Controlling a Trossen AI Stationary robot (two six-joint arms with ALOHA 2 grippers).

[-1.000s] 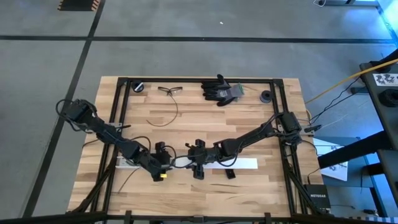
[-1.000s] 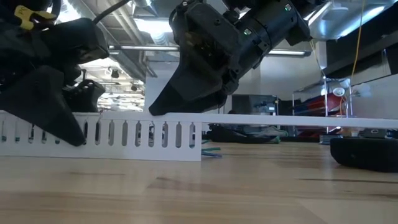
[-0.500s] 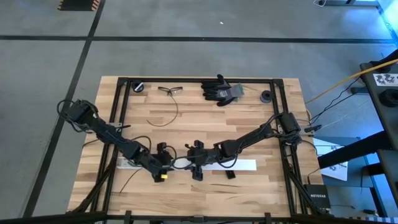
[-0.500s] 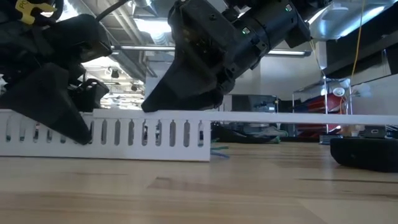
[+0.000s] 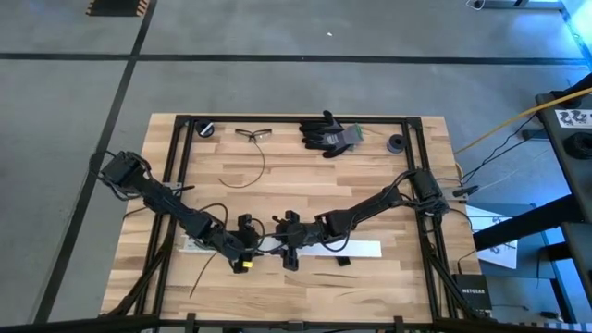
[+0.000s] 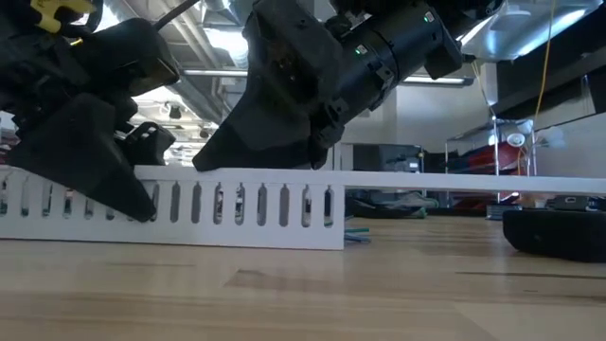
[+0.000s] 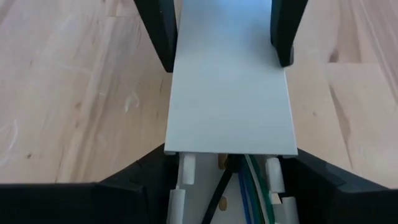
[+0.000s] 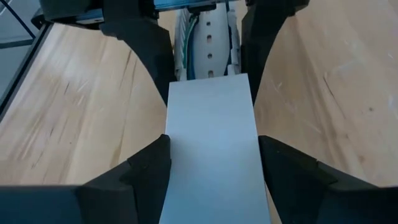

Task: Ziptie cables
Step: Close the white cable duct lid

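- Left claw (image 7: 227,186) grips the slotted white duct (image 6: 189,204); right claw (image 8: 211,162) clamps the flat white lid (image 8: 211,143).
- The cables (image 7: 252,183) lie inside the duct on the desk (image 5: 305,157).
- Slide the lid straight, keeping the wires unpinched.

I see a wooden table (image 5: 296,176) with a black frame along its edges. At the far edge lies a pair of dark gloves (image 5: 329,133), and just to their left a pair of safety glasses (image 5: 249,134). A small round black thing (image 5: 205,129) sits near the far left corner; another one (image 5: 396,142) sits near the far right, maybe a cap or roll of tape, I can't tell from here. Toward the near side lies a long white slotted channel (image 6: 189,204) with a flat white cover (image 7: 230,81) on it. A small black block (image 5: 343,261) rests just beside the cover.
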